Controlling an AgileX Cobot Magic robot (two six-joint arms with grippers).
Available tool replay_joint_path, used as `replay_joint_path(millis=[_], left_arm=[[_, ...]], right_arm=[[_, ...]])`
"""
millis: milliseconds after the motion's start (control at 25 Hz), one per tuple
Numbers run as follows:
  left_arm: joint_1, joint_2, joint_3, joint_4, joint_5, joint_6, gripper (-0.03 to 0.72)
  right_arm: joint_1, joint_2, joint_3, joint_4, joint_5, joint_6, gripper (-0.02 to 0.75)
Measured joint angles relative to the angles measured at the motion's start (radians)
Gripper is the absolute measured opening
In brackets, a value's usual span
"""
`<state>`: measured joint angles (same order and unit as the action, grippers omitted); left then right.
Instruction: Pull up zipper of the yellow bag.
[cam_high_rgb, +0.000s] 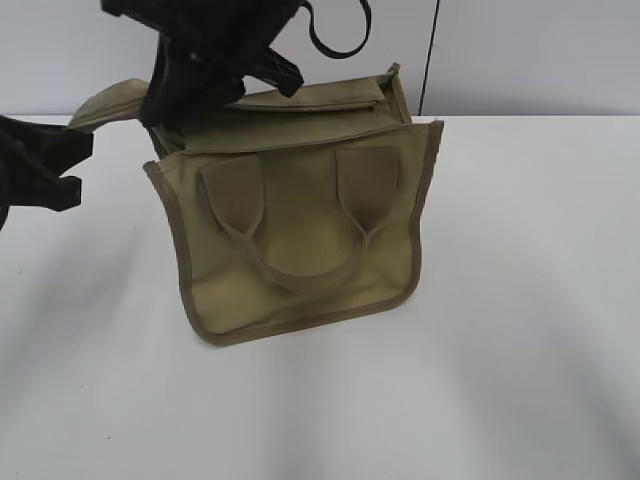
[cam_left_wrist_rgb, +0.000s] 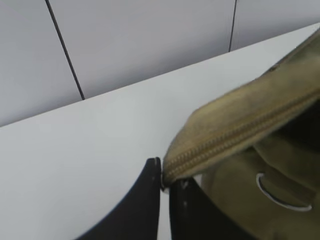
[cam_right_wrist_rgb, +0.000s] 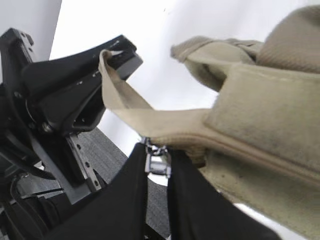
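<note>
The yellow bag (cam_high_rgb: 300, 250) stands on the white table with its handles facing me. Its top panel ends on the left in a fabric strip (cam_high_rgb: 105, 105). My left gripper (cam_high_rgb: 75, 150) is at the far left, shut on the end of that strip. In the left wrist view the jaws (cam_left_wrist_rgb: 164, 180) pinch the end of the zipper (cam_left_wrist_rgb: 225, 142). My right gripper (cam_high_rgb: 190, 90) comes down from above onto the left part of the top panel. In the right wrist view its jaws (cam_right_wrist_rgb: 157, 160) are shut on the silver pull tab (cam_right_wrist_rgb: 159, 165). The left gripper (cam_right_wrist_rgb: 75, 85) shows there too.
The white table (cam_high_rgb: 520, 350) stretches round the bag. A grey wall with dark vertical seams (cam_high_rgb: 428, 60) runs behind the table's back edge. A silver ring (cam_left_wrist_rgb: 277, 192) hangs on the bag below the zipper tape.
</note>
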<state>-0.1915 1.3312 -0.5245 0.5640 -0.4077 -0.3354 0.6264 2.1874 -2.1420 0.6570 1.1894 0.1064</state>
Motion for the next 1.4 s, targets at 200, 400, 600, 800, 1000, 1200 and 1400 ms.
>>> replay_joint_path(millis=[200, 400, 600, 800, 1000, 1200, 1400], left_arm=[[-0.002, 0.000, 0.038, -0.015, 0.000, 0.000, 0.008], [0.004, 0.000, 0.038, -0.045, 0.022, 0.000, 0.008], [0.022, 0.000, 0.038, -0.062, 0.042, 0.000, 0.008], [0.022, 0.000, 0.039, -0.063, 0.054, 0.000, 0.008], [0.022, 0.000, 0.039, -0.062, 0.069, 0.000, 0.008], [0.022, 0.000, 0.039, -0.061, 0.073, 0.000, 0.008], [0.022, 0.000, 0.039, -0.061, 0.084, 0.000, 0.008]], right_arm=[[-0.049, 0.016, 0.002, 0.043, 0.022, -0.034, 0.062], [-0.051, 0.031, 0.002, 0.050, 0.023, -0.065, 0.062], [-0.067, 0.030, 0.052, 0.030, 0.024, -0.072, 0.062], [-0.076, 0.007, 0.115, 0.040, 0.022, -0.106, 0.062], [-0.107, -0.016, 0.120, 0.041, 0.022, -0.113, 0.062], [-0.151, -0.048, 0.161, 0.031, 0.025, -0.118, 0.062], [-0.219, -0.131, 0.320, -0.009, 0.022, -0.161, 0.062]])
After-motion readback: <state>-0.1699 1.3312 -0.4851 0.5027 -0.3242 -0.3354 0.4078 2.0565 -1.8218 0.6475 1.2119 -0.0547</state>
